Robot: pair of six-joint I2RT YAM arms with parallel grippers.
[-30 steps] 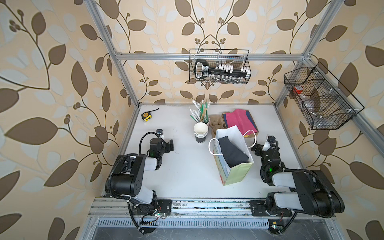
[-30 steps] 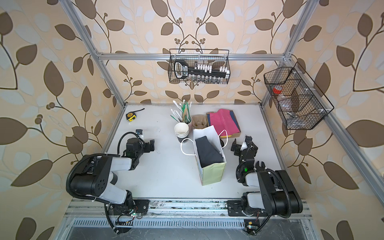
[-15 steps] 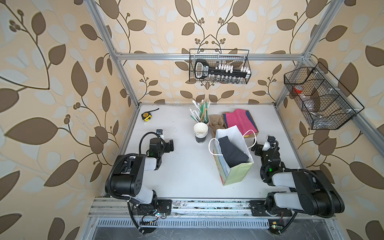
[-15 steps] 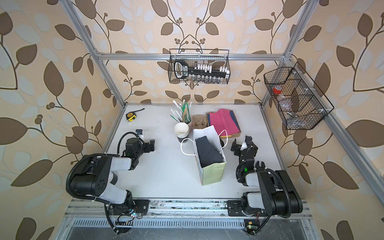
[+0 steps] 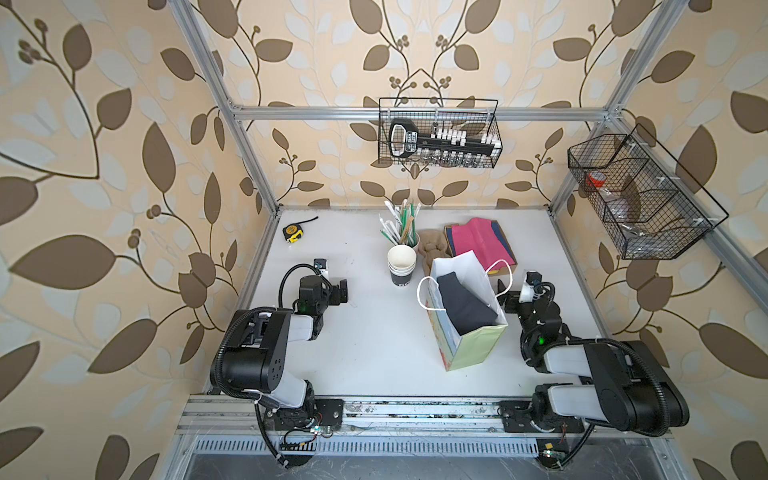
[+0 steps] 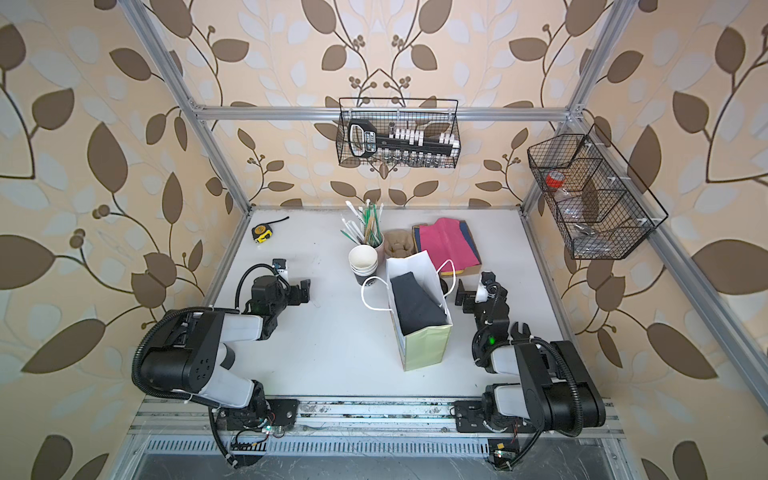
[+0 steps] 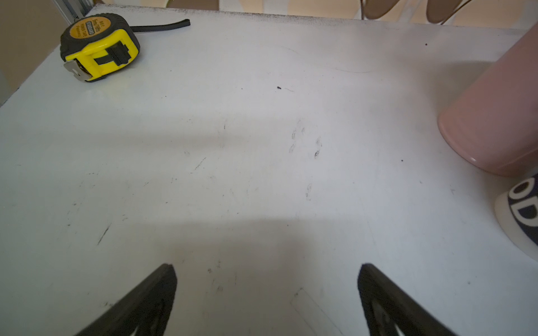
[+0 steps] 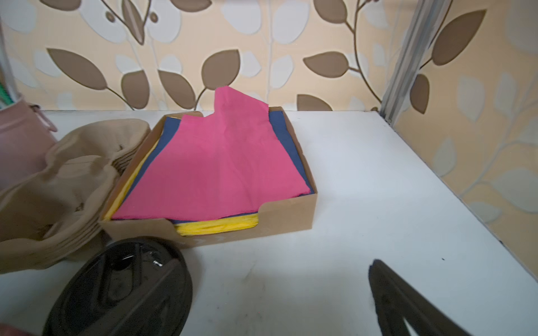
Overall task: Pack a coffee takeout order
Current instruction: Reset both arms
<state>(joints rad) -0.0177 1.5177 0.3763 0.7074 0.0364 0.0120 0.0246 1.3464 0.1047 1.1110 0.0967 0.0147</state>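
1. The left gripper (image 7: 266, 270) sits low over the white table (image 7: 262, 145). Its jaws are spread wide with only bare tabletop between them, so it holds nothing.
2. Ahead of it and off to its left, near the back corner, lies a yellow tape measure (image 7: 99, 46).
3. To its right and slightly ahead stands the stack of black paper cups (image 5: 401, 268), white inside and clear of the fingers. Just beyond the stack is a pink cup (image 7: 495, 116) filled with straws.
4. The right gripper (image 8: 273, 270) is also low over the table. Its jaws stand as far apart as they go and it grips nothing.
5. The black lid (image 8: 116, 291) lies flat on the table just beside this gripper's left finger. Whether the two touch cannot be told.
6. Straight ahead of the right gripper a cardboard tray (image 8: 285, 221) holds stacked sheets. The pink sheet (image 8: 215, 163) is on top, with blue and yellow ones beneath.
7. Ahead of it and to its left, right against the tray's side, sits the stack of tan pulp cup carriers (image 8: 58, 180).
8. Just to the left of the right gripper the paper bag (image 5: 473, 349) stands upright and open. The dark sheet (image 5: 465, 307) is inside, leaning against a wall of the bag. The bag stands between the two grippers, much nearer the right one.
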